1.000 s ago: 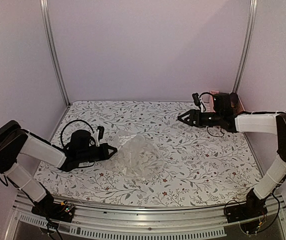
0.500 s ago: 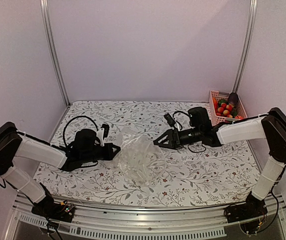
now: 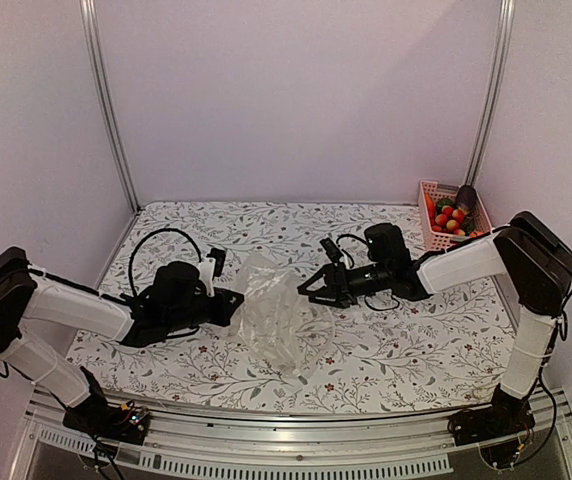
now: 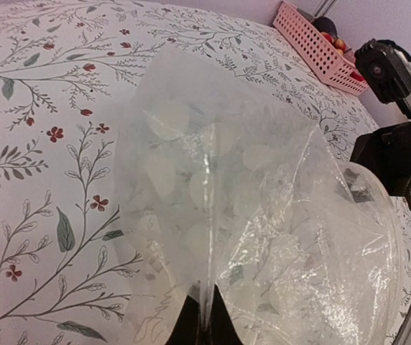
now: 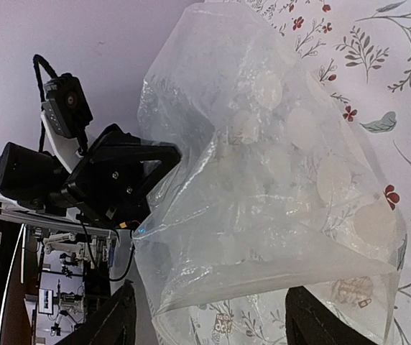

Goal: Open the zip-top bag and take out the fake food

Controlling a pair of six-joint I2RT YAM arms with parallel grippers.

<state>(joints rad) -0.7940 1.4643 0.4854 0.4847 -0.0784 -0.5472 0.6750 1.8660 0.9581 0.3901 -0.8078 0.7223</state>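
- Clear zip-top bag (image 3: 281, 322) is pinched by the left gripper (image 3: 234, 301).
- The right gripper (image 3: 307, 290) is held spread beside it.
- The fake food (image 3: 451, 216) is seen in the pink basket (image 3: 426, 224).

Zip-top bag (image 3: 281, 315): clear, crinkled, puffed up, mid-tabletop (image 3: 386, 340). Fake food (image 3: 450, 218): red, green and orange pieces heaped in pink basket (image 3: 425, 210), far-right corner.

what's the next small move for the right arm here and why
Likely ease the right gripper forward and shut it on the bag. Its jaws stand open right beside the bag, while the left gripper pinches the opposite side, so a second grip would probably let the two pull the bag open.
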